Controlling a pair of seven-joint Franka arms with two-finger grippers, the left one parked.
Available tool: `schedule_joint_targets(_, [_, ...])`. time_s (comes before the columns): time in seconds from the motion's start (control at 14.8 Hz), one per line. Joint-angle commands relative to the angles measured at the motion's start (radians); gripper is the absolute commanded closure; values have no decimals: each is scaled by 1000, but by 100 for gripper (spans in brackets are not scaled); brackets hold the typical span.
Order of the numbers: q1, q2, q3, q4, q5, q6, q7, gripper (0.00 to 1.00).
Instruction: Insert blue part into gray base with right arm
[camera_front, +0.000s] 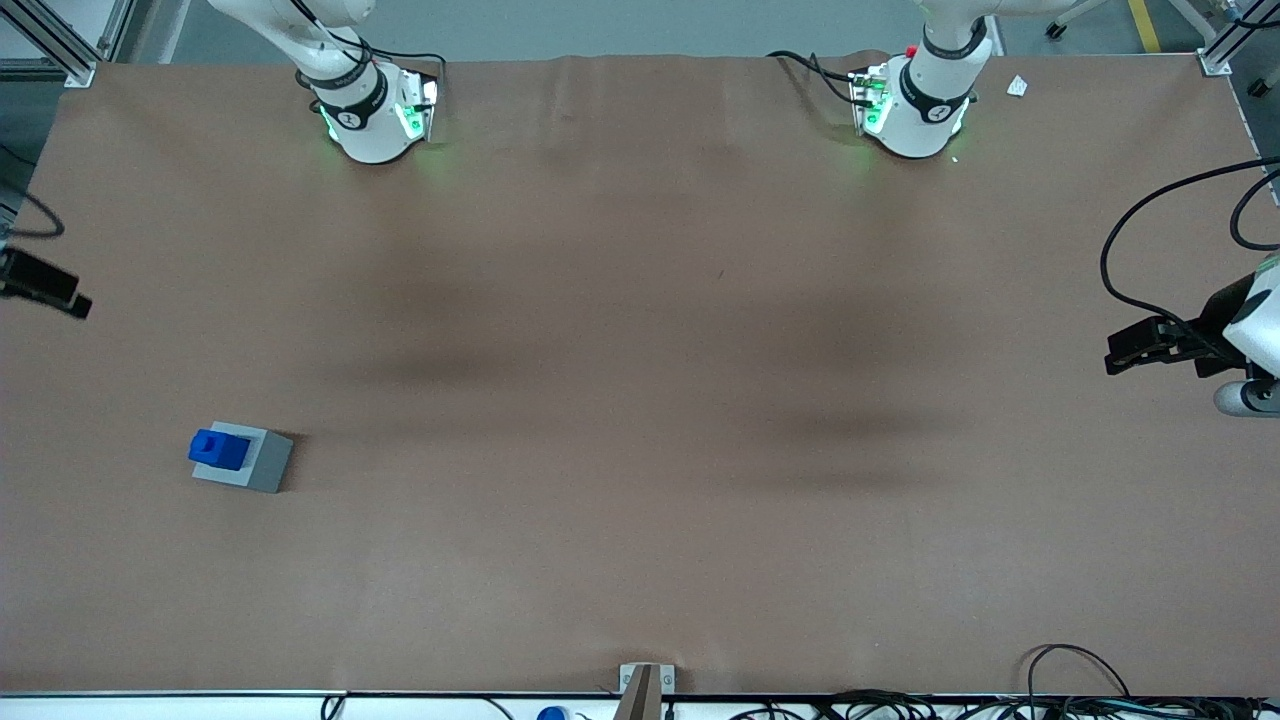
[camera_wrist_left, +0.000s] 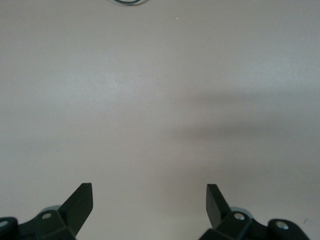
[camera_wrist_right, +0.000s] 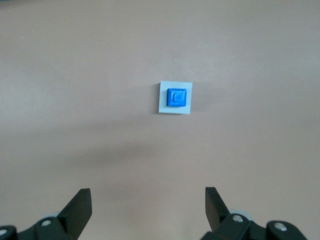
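The blue part (camera_front: 218, 448) sits upright in the socket of the gray base (camera_front: 262, 462), toward the working arm's end of the table. From above, the blue part (camera_wrist_right: 177, 97) fills the middle of the gray base (camera_wrist_right: 163, 105). My right gripper (camera_wrist_right: 148, 192) hangs open, well above the table, with nothing between its fingers and well apart from the block. In the front view only a black piece of the gripper (camera_front: 60, 290) shows at the picture's edge, farther from the front camera than the block.
The two arm bases (camera_front: 375, 120) (camera_front: 915, 115) stand along the table's back edge. A small metal bracket (camera_front: 645, 685) sits at the front edge. Loose black cables (camera_front: 1080, 690) lie at the front edge toward the parked arm's end.
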Motion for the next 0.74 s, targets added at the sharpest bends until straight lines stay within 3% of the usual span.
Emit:
schedule_joint_targets(0.0, [29, -141, -5, -228, 0, 83, 28, 0])
schedule_joint_targets(0.2, [31, -233, -5, -384, 2, 186, 30, 0])
schedule_joint_targets(0.67, [22, -202, -10, -271, 3, 115, 24, 0])
